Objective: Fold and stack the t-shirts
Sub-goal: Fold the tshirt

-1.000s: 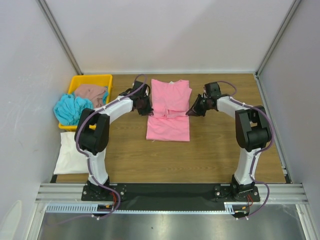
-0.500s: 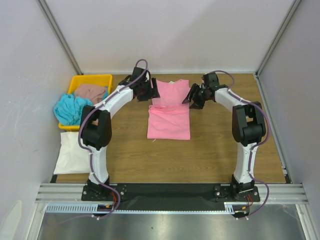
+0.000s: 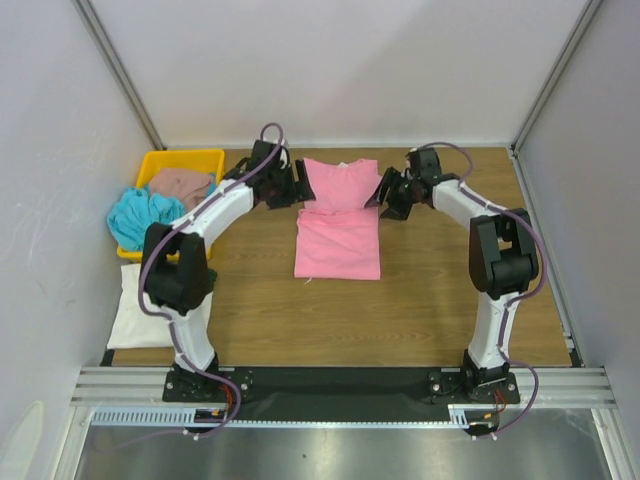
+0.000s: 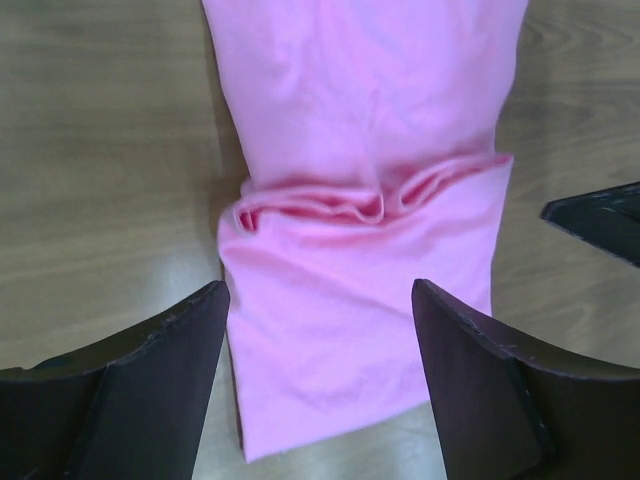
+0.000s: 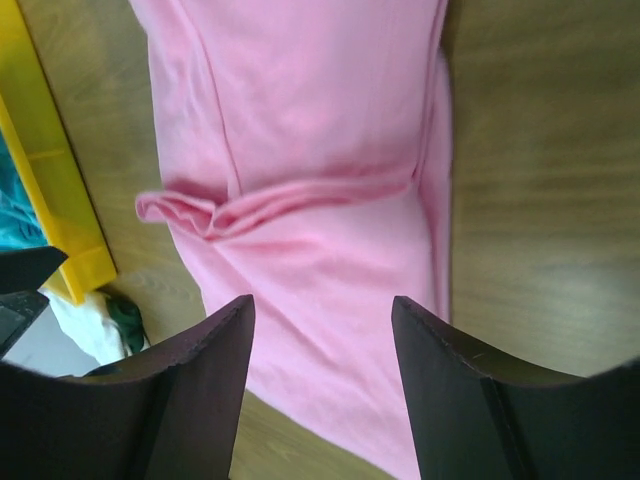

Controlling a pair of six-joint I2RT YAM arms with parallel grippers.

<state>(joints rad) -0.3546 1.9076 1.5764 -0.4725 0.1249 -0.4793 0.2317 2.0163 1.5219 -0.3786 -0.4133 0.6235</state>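
Left hand point(image 3: 290, 188) and right hand point(image 3: 388, 198) are hanging open and empty, having just released the bright pink cloth t-shirt point(image 3: 338, 240), its fold laid.

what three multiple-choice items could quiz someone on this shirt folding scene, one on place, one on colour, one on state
1. Where does the pink t-shirt lie?
A) in the middle of the table
B) at the near left corner
C) hanging off the far edge

2. What colour is the tray?
A) green
B) yellow
C) red

3. How do the left end effector and right end effector stand?
A) shut on cloth
B) open, holding nothing
C) hidden from every view

Answers:
1 A, the top view shows it flat on the wood at mid-table.
2 B, its rim is bright yellow.
3 B, both wrist views show them spread wide, with the shirt lying loose below.
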